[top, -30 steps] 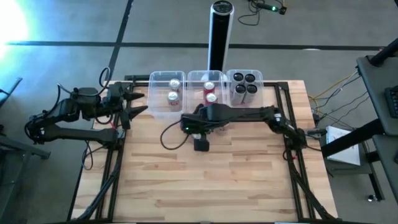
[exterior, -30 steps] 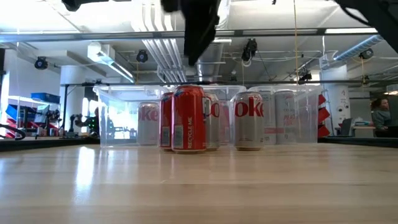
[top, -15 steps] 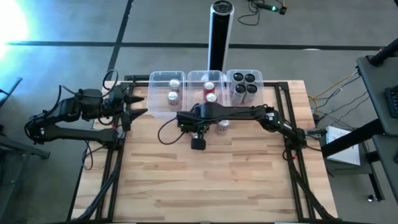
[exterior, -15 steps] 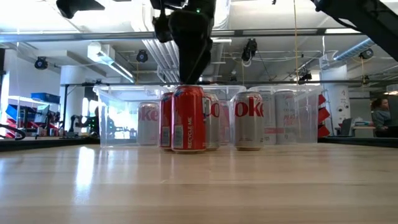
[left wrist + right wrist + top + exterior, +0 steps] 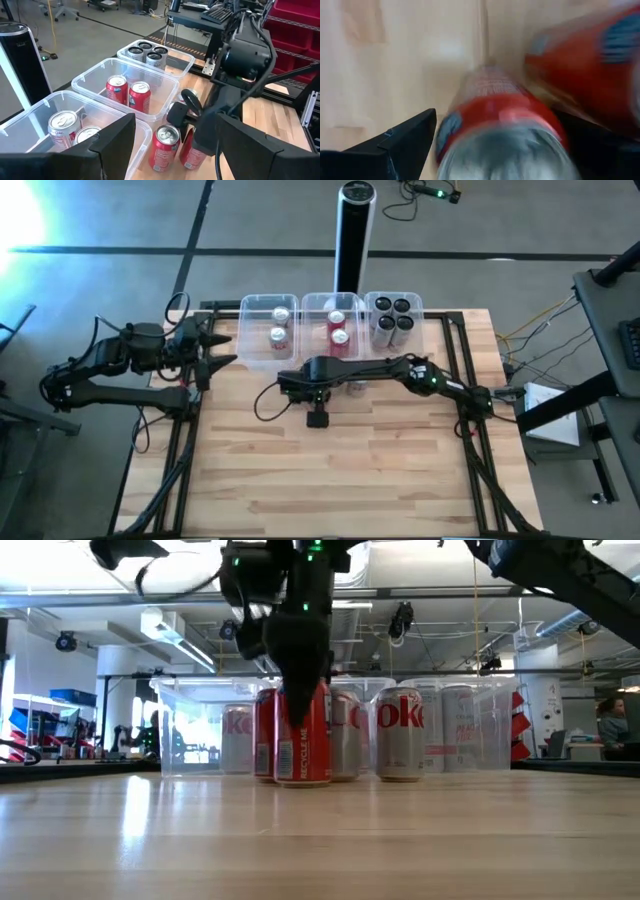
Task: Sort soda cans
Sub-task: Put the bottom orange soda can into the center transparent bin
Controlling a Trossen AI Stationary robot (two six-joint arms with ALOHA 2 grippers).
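Several loose soda cans stand upright on their bases in front of the tubs. In the low view the nearest is a red can (image 5: 300, 745), with another red can (image 5: 265, 735) and a silver can (image 5: 400, 735) close by. My right gripper (image 5: 300, 690) is open and low over the nearest red can (image 5: 500, 120), one finger (image 5: 405, 142) on each side of it; I see no touch. My left gripper (image 5: 222, 347) waits open at the table's left edge. Sorted cans stand in three clear tubs: silver (image 5: 270, 330), red (image 5: 337, 330), dark grey (image 5: 393, 318).
The three clear tubs line the table's far edge, with a tall black cylinder post (image 5: 352, 235) behind the middle one. The second red can (image 5: 600, 70) stands right beside the one under my right gripper. The near half of the wooden table (image 5: 330, 470) is bare.
My right gripper has moved a little toward the table's left edge and come down from well above the cans until its fingers straddle the top of the nearest red can. The cans have stayed where they were.
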